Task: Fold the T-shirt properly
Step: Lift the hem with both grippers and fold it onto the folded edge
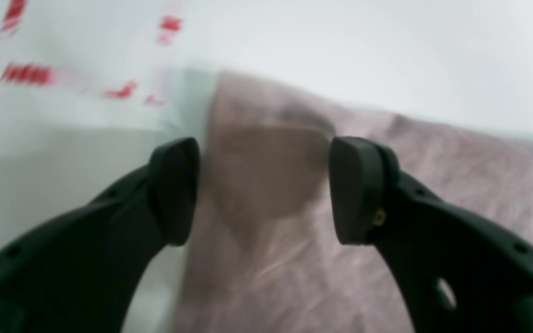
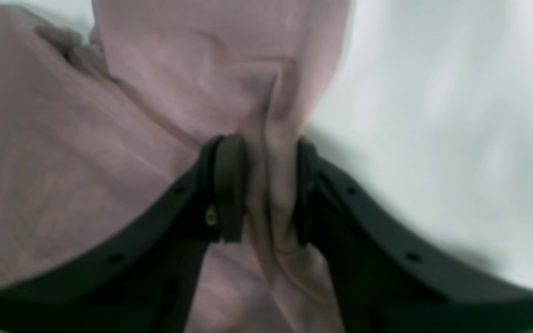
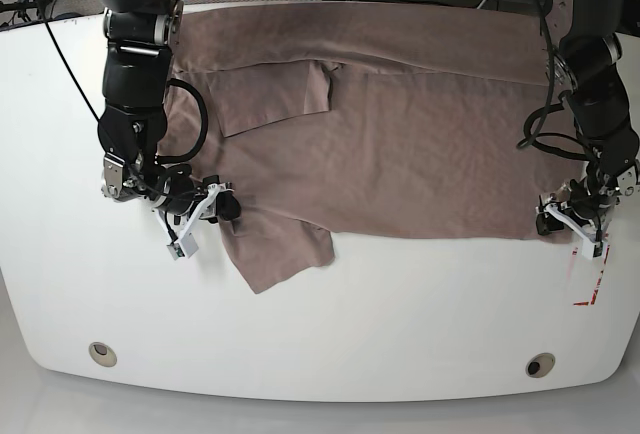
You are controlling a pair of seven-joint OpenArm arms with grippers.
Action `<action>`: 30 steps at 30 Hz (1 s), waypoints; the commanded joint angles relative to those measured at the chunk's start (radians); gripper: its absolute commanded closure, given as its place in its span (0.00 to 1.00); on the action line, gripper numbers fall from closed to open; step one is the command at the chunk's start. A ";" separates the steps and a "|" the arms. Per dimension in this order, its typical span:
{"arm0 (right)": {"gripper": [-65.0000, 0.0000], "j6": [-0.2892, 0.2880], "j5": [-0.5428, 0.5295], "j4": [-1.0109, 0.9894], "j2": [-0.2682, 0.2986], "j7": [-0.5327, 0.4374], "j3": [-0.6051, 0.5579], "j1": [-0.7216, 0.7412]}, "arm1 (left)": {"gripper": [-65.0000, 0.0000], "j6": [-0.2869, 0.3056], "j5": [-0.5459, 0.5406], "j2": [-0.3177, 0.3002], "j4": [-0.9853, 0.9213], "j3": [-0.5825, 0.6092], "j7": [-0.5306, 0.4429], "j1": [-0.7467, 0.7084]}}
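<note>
Only one T-shirt (image 3: 400,124) lies spread across the far half of the white surface (image 3: 400,324). Two grippers work it: the right gripper (image 2: 264,189) is closing its jaws around a bunched fold at the shirt's left edge, while the left gripper (image 1: 264,189) hovers with jaws released over the near right corner, beside red tape marks (image 1: 28,74).

Even, bright overhead light; base view sharp, white tabletop (image 3: 400,314) without harsh glare. Both wrist views soft, smeared by motion blur: red marks (image 1: 26,74) streaked, fabric weave lost. Soft pincer shadows on cloth and tabletop; base view's tabletop edges bow.
</note>
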State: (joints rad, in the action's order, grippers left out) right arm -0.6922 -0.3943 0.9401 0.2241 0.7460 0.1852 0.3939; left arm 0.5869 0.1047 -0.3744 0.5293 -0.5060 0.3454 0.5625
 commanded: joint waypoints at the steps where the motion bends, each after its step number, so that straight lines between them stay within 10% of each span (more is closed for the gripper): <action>1: 0.83 -0.006 -0.015 0.043 0.011 -0.012 0.003 0.026 | 0.59 0.009 -0.001 -0.008 0.008 0.016 0.007 0.017; 5: 1.00 -0.006 -0.015 0.043 0.018 -0.012 0.001 0.026 | 0.99 0.008 -0.001 -0.008 0.008 0.019 0.004 0.021; 14: 1.00 -0.006 -0.015 0.122 0.027 0.062 0.006 0.052 | 1.00 0.044 -0.003 -0.008 0.113 0.014 -0.016 0.015; 30: 1.00 -0.006 -0.019 0.603 0.054 0.349 0.090 -0.072 | 1.00 0.111 -0.023 0.073 0.733 -0.093 0.274 -0.236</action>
State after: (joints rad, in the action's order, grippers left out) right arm -0.7002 -0.4194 1.4742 0.2604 1.0824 0.2485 0.3145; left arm 0.7074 0.0917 -0.2996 1.1847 -0.5968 0.6285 0.3092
